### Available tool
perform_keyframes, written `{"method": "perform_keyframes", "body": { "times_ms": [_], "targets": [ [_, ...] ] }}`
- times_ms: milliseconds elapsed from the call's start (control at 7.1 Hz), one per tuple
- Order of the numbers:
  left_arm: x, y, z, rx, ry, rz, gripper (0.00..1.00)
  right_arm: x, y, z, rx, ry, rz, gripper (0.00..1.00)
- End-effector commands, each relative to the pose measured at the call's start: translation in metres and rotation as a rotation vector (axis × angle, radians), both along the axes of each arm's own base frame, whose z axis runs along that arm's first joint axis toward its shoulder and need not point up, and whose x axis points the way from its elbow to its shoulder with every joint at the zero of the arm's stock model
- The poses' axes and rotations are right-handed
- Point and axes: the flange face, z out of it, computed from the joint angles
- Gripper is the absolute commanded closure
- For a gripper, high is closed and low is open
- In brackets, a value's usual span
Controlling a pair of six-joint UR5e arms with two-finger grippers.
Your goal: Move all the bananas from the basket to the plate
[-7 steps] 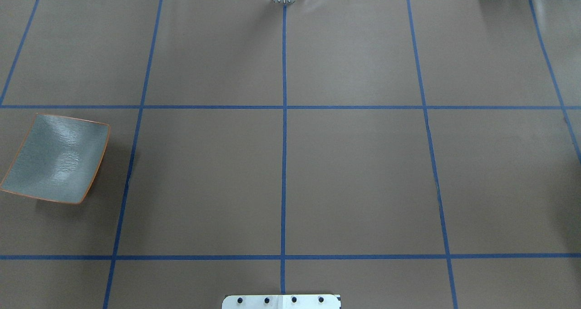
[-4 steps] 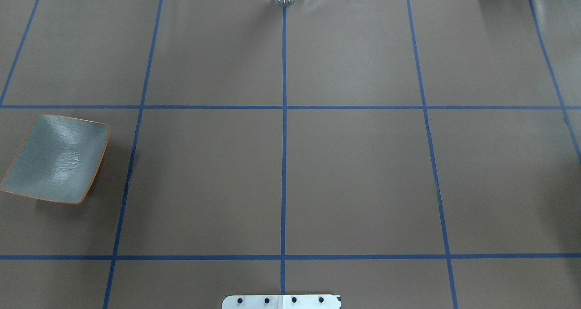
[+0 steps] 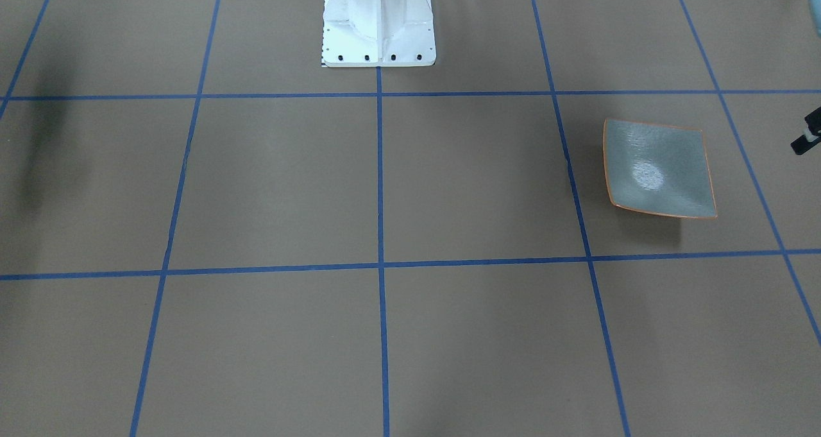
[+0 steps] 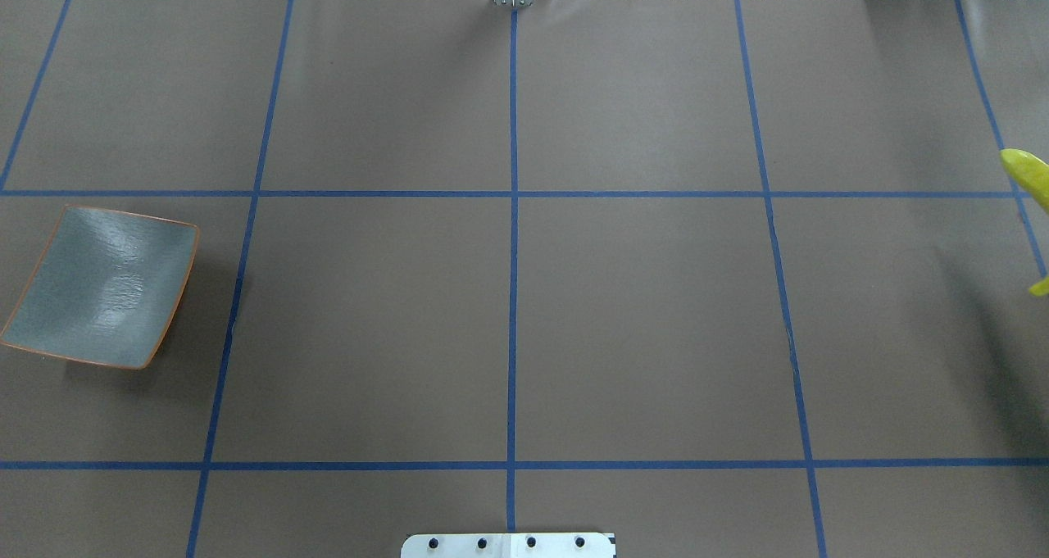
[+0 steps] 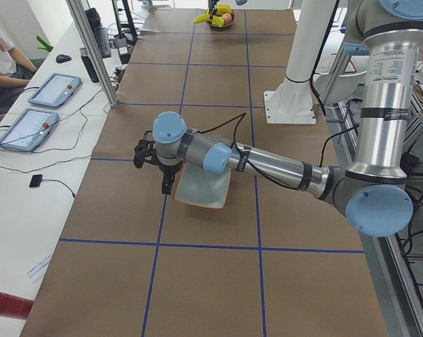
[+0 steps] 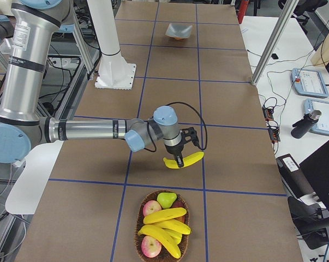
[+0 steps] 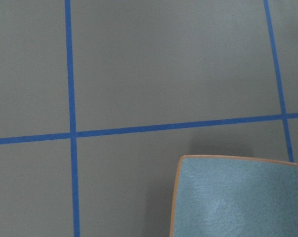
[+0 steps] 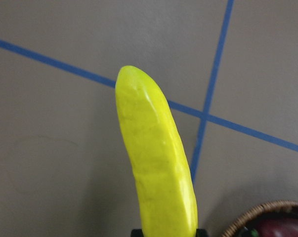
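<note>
The right gripper (image 6: 178, 159) is clamped across the middle of a bright yellow curved banana (image 6: 184, 160). It holds the banana roughly level and clear of the brown table (image 4: 639, 312), just beside the oval woven basket (image 6: 137, 232) at the table's right end. Gripping near the middle probably keeps the fruit balanced, so neither end droops during the carry. More yellow bananas (image 6: 164, 216) lie in the basket with a green pear (image 6: 165, 199) and red apples (image 6: 151, 207), so the job looks barely begun. The square, glossy grey-green plate with a thin orange rim (image 4: 98, 288) sits bare at the left end, well apart from the basket, so a long crossing lies ahead. The left gripper (image 5: 167, 186) hangs just beside that plate, perhaps placed there for a hand-over. Whether its jaws are open or closed cannot be told.
</note>
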Motion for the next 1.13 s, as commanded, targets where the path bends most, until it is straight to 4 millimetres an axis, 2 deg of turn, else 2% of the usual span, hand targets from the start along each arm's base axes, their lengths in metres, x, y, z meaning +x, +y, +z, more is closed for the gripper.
{"method": "perform_keyframes", "body": {
  "times_ms": [0,141,282,422,563,845,986],
  "targets": [
    [0.108,-0.06,-0.08,-0.024,0.06,0.051,0.0,-0.103,-0.054,-0.105,-0.087,-0.19,0.027,1.0],
    [0.156,-0.067,-0.103,-0.036,0.099,0.067,0.0,-0.152,-0.065,-0.151,-0.129,-0.257,0.041,1.0],
    [0.168,-0.085,-0.118,-0.025,0.138,0.041,0.0,-0.186,-0.07,-0.188,-0.148,-0.307,0.044,1.0],
    [0.2,-0.084,-0.14,-0.031,0.185,0.045,0.0,-0.225,-0.069,-0.227,-0.17,-0.355,0.038,1.0],
    [0.222,-0.084,-0.172,-0.066,0.235,0.027,0.01,-0.25,-0.066,-0.26,-0.19,-0.399,0.035,1.0],
    [0.253,-0.064,-0.219,-0.119,0.375,-0.002,0.01,-0.297,-0.052,-0.317,-0.222,-0.476,0.062,1.0],
    [0.272,-0.05,-0.23,-0.128,0.434,0.005,0.01,-0.326,-0.036,-0.345,-0.218,-0.506,0.091,1.0]
  ]
}}
